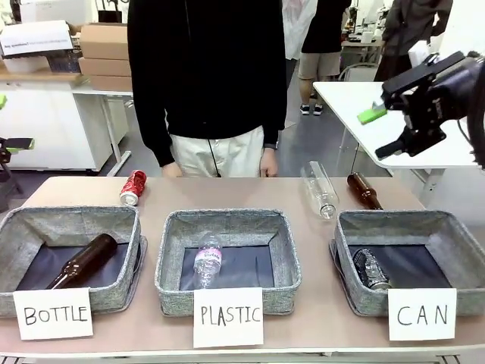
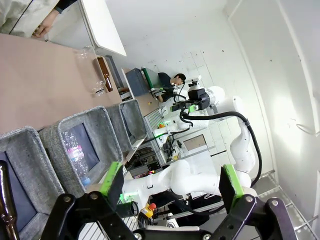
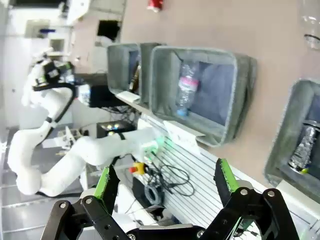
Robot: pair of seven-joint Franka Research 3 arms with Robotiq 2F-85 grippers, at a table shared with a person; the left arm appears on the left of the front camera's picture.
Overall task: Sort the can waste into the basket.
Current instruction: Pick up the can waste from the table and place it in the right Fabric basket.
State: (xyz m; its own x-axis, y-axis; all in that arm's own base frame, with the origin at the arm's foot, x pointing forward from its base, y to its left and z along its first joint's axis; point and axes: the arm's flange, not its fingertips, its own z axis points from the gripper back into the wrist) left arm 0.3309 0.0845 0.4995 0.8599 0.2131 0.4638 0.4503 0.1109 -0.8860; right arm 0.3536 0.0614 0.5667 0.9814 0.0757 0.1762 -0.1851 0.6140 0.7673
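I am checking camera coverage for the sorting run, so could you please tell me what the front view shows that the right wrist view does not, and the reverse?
Only the front view shows the writing on the paper signs, the person, and the brown bottle lying beyond the CAN basket.

Only the right wrist view shows the right gripper from behind its open fingers, and the left arm's white body.

Both show the red can on the table, the blue-silver can inside the CAN basket, and the plastic bottle in the middle basket.
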